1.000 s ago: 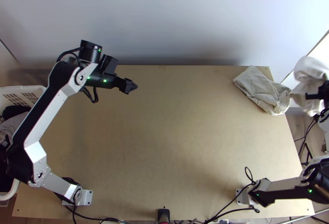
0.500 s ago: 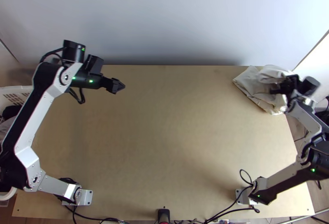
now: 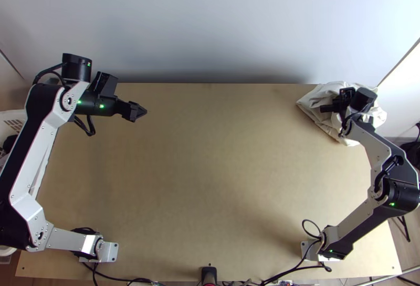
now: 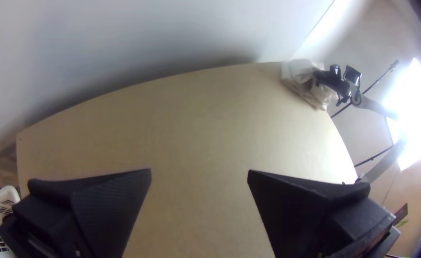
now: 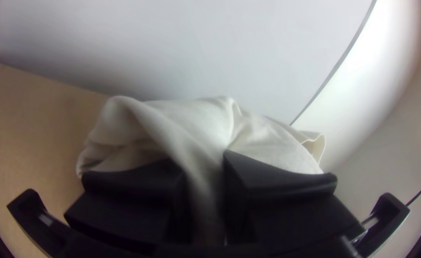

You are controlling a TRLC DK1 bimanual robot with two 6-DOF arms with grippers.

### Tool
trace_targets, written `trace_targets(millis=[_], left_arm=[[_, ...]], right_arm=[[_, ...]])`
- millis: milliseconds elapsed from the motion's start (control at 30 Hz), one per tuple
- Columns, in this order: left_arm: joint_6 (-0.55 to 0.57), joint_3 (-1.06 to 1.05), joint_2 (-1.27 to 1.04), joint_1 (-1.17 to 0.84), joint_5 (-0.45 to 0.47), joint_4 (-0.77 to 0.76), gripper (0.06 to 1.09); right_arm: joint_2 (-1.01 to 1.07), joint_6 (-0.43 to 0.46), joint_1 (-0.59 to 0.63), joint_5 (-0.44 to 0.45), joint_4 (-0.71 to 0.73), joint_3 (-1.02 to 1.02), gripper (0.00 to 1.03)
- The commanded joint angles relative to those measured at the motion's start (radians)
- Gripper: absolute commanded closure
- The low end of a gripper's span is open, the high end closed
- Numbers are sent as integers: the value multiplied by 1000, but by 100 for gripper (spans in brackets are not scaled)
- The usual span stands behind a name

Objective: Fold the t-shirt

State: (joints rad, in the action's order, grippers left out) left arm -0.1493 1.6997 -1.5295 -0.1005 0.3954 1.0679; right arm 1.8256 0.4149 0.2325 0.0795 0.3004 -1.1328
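A white basket (image 3: 13, 114) stands beside the tabletop's left edge, partly behind the left arm (image 3: 32, 152). That arm is mounted by the near edge, toward the near left corner, and its upper links reach above the left edge. Its gripper (image 3: 137, 112) is over the far left part of the tabletop (image 3: 210, 181), a little in from the far edge. In the left wrist view the jaws of the left gripper (image 4: 199, 177) stand wide apart, with nothing held and bare wood beyond them.

Midway along the near edge sits a small black device (image 3: 209, 274). The right arm (image 3: 362, 223) is mounted by the same edge, toward the near right corner, with black cables (image 3: 286, 273) running beside its base. It bends out past the right edge and back in to the far right corner.

There lies the t-shirt (image 3: 314, 99), a cream heap, bunched and creased, covering the corner and reaching past the right edge. How many layers it has, I cannot tell. The right gripper (image 3: 341, 101) holds part of it up, jaws closed on a bunched fold that runs up between them; a thin hemmed edge sticks out to one side. Beyond the right edge shines a bright lamp (image 4: 415, 110).
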Motion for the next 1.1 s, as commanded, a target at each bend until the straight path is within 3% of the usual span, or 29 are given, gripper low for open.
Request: trace_targets(millis=[0,100,167,233,300,467,633,833,1067], left_arm=[[-9,-8,9,15,-1,6,10],[-10,-14,9,13,0,4,10],[-9,-15,5,7,2,3,10],[-3,-15,0,-4,3,0,10],[5,-17,-1,-16,3,-3,10],[11,-31,3,-21,3,-13,10],[11,-49,8,-21,3,-16,10],[11,-44,5,-21,3,-20,10],[2,-57,8,1,3,-19,10]], right_arm=[[-26,-14,10,36,-3,97,100],[-40,-11,42,36,-3,140,99],[-58,-16,59,32,-3,156,84],[-78,-16,73,31,-10,157,84],[-126,-24,82,17,-32,162,76],[-347,-139,71,-80,-129,146,56],[-371,-205,28,-110,-195,36,42],[-209,-148,-2,-109,-191,41,42],[-143,-189,30,-110,-141,19,42]])
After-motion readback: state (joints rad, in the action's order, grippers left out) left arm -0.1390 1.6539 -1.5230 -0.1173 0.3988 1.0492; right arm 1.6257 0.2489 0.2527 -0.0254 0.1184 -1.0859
